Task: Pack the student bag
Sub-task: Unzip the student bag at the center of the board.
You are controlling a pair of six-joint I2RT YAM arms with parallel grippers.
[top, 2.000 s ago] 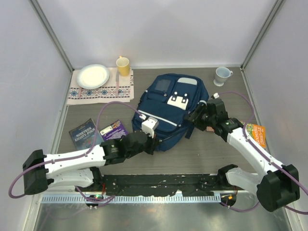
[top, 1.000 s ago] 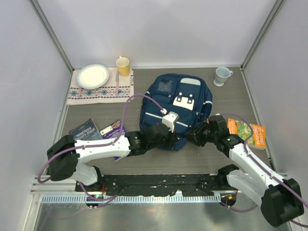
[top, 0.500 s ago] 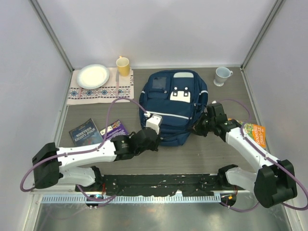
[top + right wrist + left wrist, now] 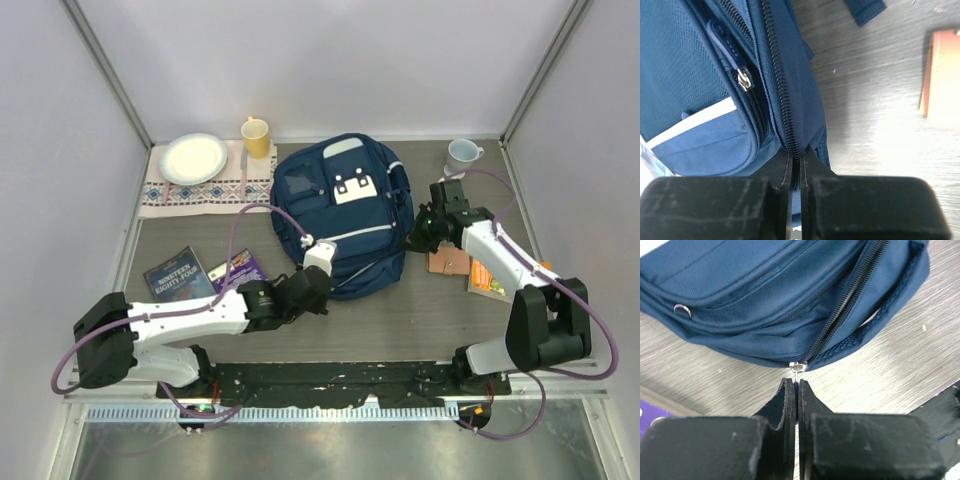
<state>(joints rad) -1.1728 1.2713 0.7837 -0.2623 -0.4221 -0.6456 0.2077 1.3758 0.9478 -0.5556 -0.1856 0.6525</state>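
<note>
The student bag (image 4: 340, 215), a navy-blue backpack with white stripes and a white buckled flap, lies flat mid-table, its top tilted toward the far left. At its near edge my left gripper (image 4: 322, 290) is shut on the metal zipper pull (image 4: 798, 366), with the pull pinched between the fingertips (image 4: 788, 390). The zipper (image 4: 850, 295) runs partly open above it. My right gripper (image 4: 416, 236) sits at the bag's right side. It is shut on the bag's fabric edge along the zipper teeth (image 4: 780, 90). A second zipper pull (image 4: 745, 79) hangs free beside it.
A plate (image 4: 194, 157) and yellow cup (image 4: 256, 136) stand on a patterned mat (image 4: 210, 190) at the far left. A pale mug (image 4: 461, 155) stands at the far right. Two books (image 4: 178, 273) (image 4: 238, 267) lie left of the bag. An orange book (image 4: 490, 280) and brown booklet (image 4: 448, 262) lie to its right.
The bag has turned and slid toward the far left. My right gripper moved farther back along the bag's right side and closed on its edge. The left gripper kept hold of the zipper pull.
</note>
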